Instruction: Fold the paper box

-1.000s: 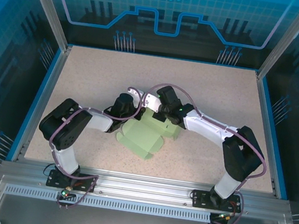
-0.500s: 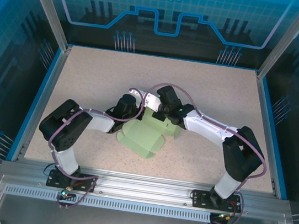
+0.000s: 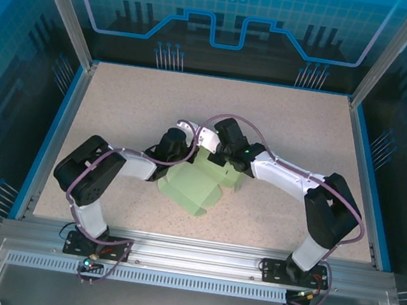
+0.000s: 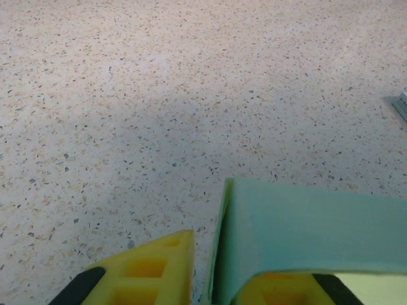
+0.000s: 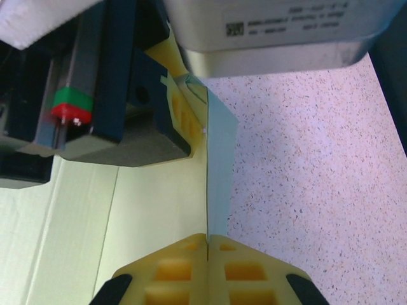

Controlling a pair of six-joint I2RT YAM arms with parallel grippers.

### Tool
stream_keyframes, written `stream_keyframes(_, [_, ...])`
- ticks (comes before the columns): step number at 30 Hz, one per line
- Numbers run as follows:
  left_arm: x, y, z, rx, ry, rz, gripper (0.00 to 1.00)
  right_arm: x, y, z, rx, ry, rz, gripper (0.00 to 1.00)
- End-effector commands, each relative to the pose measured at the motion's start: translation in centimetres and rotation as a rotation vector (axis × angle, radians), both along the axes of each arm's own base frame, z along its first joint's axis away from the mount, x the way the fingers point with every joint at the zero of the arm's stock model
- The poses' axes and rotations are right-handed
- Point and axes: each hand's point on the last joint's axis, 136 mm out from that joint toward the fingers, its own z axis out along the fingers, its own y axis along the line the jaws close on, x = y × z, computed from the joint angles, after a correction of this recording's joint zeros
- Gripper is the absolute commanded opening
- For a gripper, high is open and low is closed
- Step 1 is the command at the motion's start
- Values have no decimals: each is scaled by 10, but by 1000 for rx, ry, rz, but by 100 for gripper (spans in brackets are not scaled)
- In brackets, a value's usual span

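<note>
The paper box [image 3: 195,185], pale green creased paperboard, lies partly folded at the middle of the speckled table [image 3: 290,127]. Both grippers meet over its far edge. My right gripper [image 5: 208,240] is shut on the rim of an upright panel of the paper box [image 5: 219,152]. My left gripper [image 4: 219,267] stands slightly open around the same panel [image 4: 305,222]. The panel drapes over its right finger, and a narrow gap separates the sheet from its left finger [image 4: 152,267]. In the top view the left gripper [image 3: 191,132] and right gripper [image 3: 209,140] are almost touching.
Raised blue rails [image 3: 67,126] border the table on the left, right and far sides. An aluminium frame [image 3: 197,254] with both arm bases runs along the near edge. Open table lies beyond the box toward the far wall.
My left gripper's jaws have parted a little around the panel. Both arms and the box have barely shifted.
</note>
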Motion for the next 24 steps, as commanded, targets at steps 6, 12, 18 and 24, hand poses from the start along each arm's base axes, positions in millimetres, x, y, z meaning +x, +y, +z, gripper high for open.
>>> stream_keyframes(6, [5,17,7,-28,-16,34,32,-6,-6,6,-7,14,-26,0])
stream_keyframes(12, [-1,12,12,-57,-3,-5,43,-1,-6,8,-5,13,-44,0])
stream_keyframes(18, [-9,10,12,-74,11,-31,52,2,-8,12,0,11,-59,0])
stream_keyframes(24, [-18,6,16,-97,26,-71,58,4,-7,14,4,8,-65,0])
